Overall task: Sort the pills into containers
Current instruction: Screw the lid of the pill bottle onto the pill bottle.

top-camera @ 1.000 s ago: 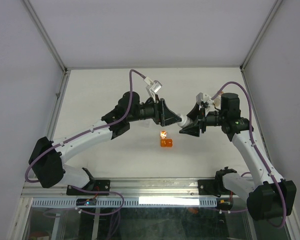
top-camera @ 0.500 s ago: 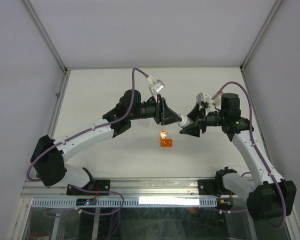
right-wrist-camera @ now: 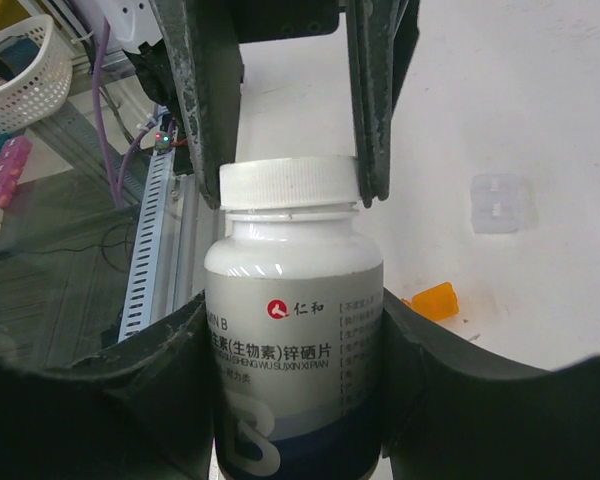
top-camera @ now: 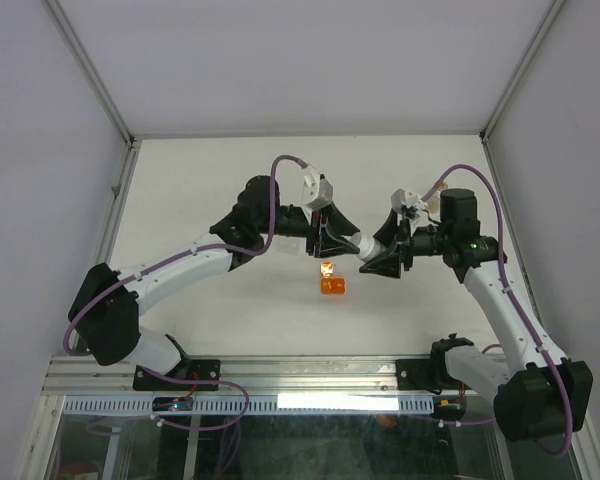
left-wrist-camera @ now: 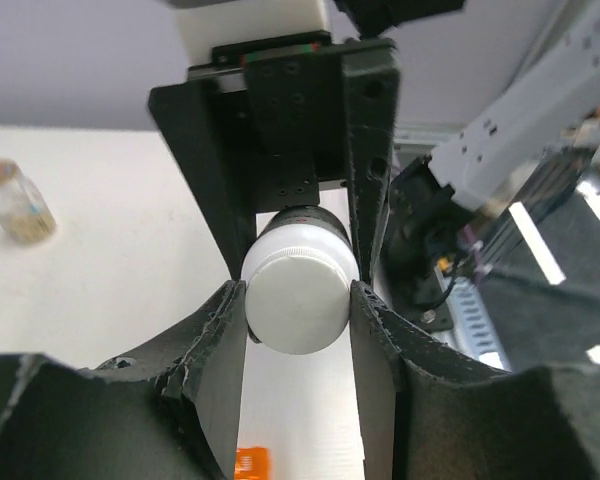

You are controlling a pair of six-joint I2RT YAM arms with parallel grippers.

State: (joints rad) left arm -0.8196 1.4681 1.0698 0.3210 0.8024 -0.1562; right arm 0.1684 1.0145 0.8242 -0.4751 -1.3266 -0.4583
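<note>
The white bottle [right-wrist-camera: 295, 330], with a dark band at its base, is held level above the table between both grippers; it also shows in the top view [top-camera: 359, 244]. My right gripper [right-wrist-camera: 295, 310] [top-camera: 377, 256] is shut on its body. My left gripper [left-wrist-camera: 298, 296] [top-camera: 342, 240] is shut on its white cap [left-wrist-camera: 298, 300]. The clear vial [left-wrist-camera: 18, 200] [top-camera: 326, 268] stands on the table with tan bits, the pills, in its bottom. The stubby orange cup [top-camera: 332, 287] [right-wrist-camera: 432, 300] lies well to the left of it and nearer the front, also in the left wrist view [left-wrist-camera: 252, 465].
A small clear plastic piece [right-wrist-camera: 498, 203] lies on the white table beyond the orange cup. Metal rails [top-camera: 280, 372] run along the table's near edge by the arm bases. Frame posts stand at the far corners.
My left wrist has rolled on the bottle's cap, its camera swinging to the right and down. The right arm and the bottle have hardly moved.
</note>
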